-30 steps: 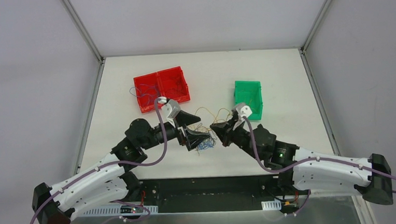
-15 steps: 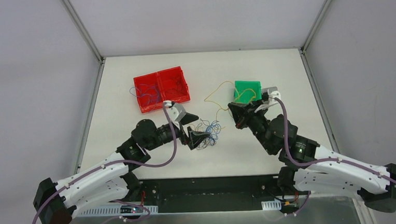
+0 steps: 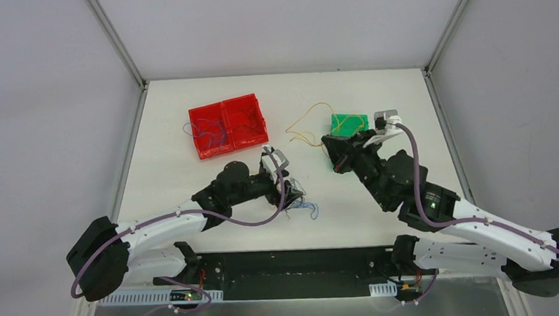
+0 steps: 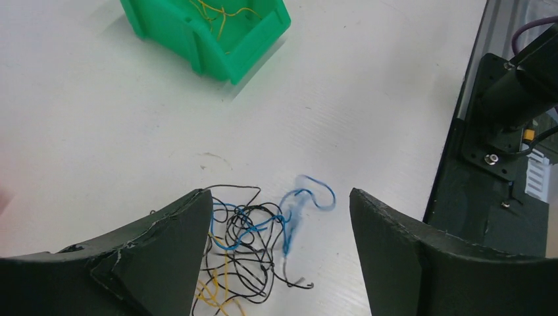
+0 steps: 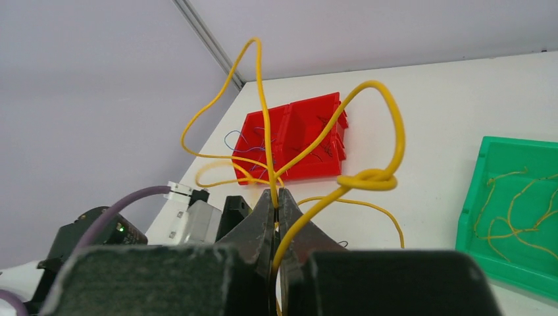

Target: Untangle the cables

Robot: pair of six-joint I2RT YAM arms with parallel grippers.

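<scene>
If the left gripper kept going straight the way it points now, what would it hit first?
The left gripper would either meet or pass over the cable tangle on the table, which lies between its open jaws in the wrist view; its height above it is unclear, and it points on toward the right side of the table.

Overhead, close wrists — shared green bin [image 3: 352, 115]

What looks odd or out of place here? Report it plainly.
The yellow wire pinched in the right end effector carries a tight knot partway along its loop, so it is not fully freed. On the table, black, blue and yellow wires lie in a tangle.
</scene>
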